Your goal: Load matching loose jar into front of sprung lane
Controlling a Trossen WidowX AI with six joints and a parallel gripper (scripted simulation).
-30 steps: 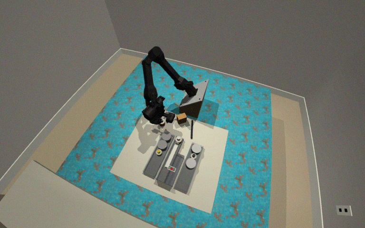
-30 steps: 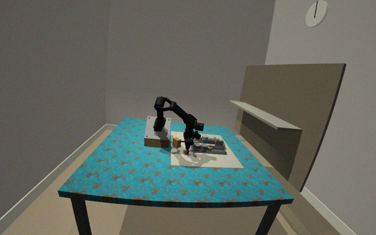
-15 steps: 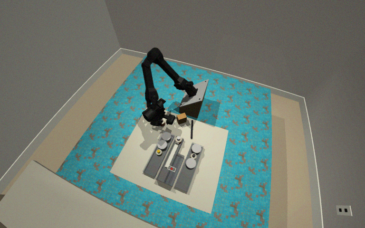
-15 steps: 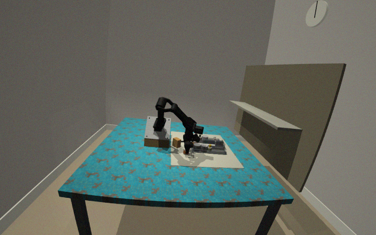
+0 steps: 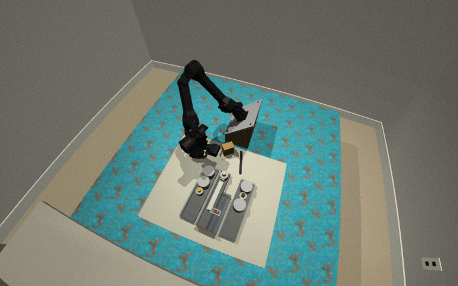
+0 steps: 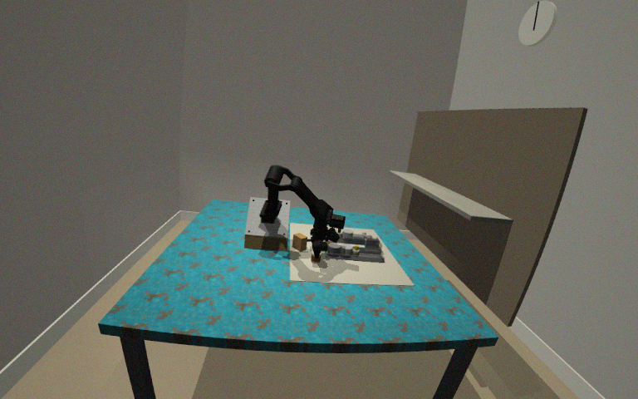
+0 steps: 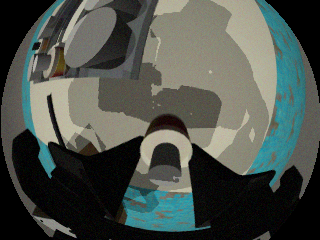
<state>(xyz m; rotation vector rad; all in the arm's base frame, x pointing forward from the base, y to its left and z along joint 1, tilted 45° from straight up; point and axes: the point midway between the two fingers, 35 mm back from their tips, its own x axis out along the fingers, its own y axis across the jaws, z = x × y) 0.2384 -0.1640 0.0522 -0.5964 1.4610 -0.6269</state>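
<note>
Right, gripper is grasping the loose jar, a finger on each side. Jar: dark red-brown body, cream shoulder, grey top; upright on the pale mat, outside the lanes. Wrist points down over it, forearm sloping down from a high, bent elbow. Orange block just beside the gripper. Sprung-lane jar, cream with a pale top, at the lane end facing the arm base. Exterior view: base sits toward the bench's far-left corner, mat reaches toward the right edge, jar well in from the near edge
</note>
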